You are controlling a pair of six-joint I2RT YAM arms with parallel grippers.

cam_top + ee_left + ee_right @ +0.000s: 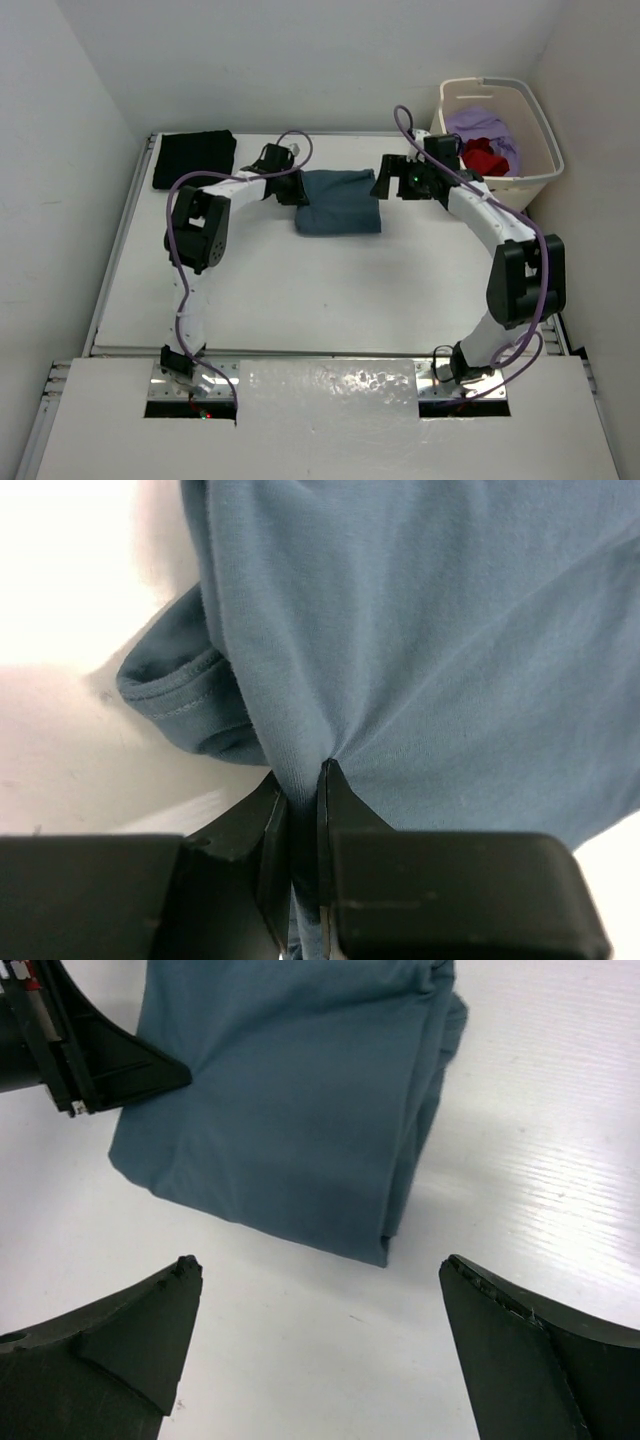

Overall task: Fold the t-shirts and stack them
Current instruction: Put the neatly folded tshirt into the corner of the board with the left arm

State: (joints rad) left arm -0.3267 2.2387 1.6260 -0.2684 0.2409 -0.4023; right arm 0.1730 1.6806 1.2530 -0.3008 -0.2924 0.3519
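Found the black t-shirt [194,158] folded flat at the far-left corner of the table [300,290], probably set there as the base of the stack. Saw the left gripper [301,780] pinched tight on the left edge of the teal-blue t-shirt [340,203], with cloth puckered at the pinch. Judged this a hold for dragging or lifting the bundle toward the black one. Noted the teal-blue t-shirt folded into a compact rectangle, resting at the far middle of the table, well apart from the black t-shirt. Saw the right gripper [392,178] spread wide and empty, poised just beside the bundle's right edge without touching, likely ready to take that side. Further right, spotted the laundry basket [548,140] at the far-right corner, with the lavender t-shirt [478,124] and the red t-shirt [484,157] heaped inside, not yet folded. Marked the left arm [225,190] itself as the one thing lying across the path between bundle and stack.
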